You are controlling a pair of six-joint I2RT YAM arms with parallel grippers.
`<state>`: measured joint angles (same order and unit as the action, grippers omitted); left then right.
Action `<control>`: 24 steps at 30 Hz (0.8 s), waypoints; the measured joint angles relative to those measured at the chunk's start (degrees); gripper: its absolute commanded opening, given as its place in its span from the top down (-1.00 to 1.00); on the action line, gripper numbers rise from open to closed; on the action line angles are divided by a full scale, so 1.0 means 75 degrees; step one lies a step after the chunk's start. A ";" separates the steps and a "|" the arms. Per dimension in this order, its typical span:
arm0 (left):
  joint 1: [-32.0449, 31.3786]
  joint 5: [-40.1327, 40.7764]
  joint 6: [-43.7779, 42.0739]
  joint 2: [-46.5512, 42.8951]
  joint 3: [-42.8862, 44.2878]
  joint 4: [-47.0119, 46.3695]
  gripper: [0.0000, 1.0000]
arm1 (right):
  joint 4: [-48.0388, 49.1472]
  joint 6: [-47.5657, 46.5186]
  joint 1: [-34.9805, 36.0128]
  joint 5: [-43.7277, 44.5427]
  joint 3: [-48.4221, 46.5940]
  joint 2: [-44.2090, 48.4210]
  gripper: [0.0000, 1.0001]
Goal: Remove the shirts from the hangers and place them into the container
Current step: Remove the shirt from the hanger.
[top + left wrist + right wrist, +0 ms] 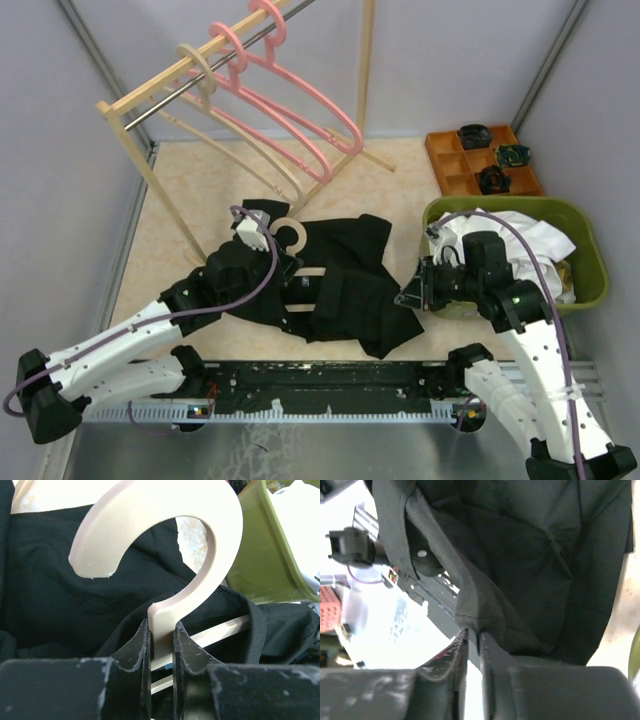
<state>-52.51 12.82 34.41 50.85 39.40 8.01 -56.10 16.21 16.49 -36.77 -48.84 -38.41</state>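
Observation:
A black shirt (350, 290) lies spread on the table between the arms, still on a pale beige hanger whose hook (293, 236) sticks out at the collar. My left gripper (272, 262) is shut on the neck of that hanger (200, 540), just under the hook, with black cloth (60, 595) behind it. My right gripper (408, 295) is at the shirt's right edge, its jaws pinched on a fold of the hem (470, 615). The olive-green container (590, 270) stands at the right and holds white shirts (520, 240).
A wooden rack (160, 90) with a metal bar stands at the back left, carrying two pink hangers (300, 100) and a beige one (215, 105), all bare. An orange compartment tray (450, 160) with small dark items sits behind the container.

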 measured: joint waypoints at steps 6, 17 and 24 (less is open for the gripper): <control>0.0000 0.0178 -0.0038 0.0070 0.0000 0.0207 1.00 | 0.0035 0.0221 0.0000 0.1370 0.0047 -0.0052 1.00; -0.0050 0.0300 -0.0309 -0.0172 0.0009 0.0312 1.00 | 0.0388 0.1227 0.0050 0.4704 -0.0152 -0.0781 1.00; -0.0050 0.0434 -0.0321 -0.0629 -0.0003 0.0335 1.00 | 0.0959 0.1174 0.0114 0.4485 0.0009 -0.2407 0.18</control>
<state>-52.88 16.08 32.01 46.13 39.38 10.52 -48.90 25.02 17.34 -3.14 -48.77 -56.47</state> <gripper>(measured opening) 0.208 0.207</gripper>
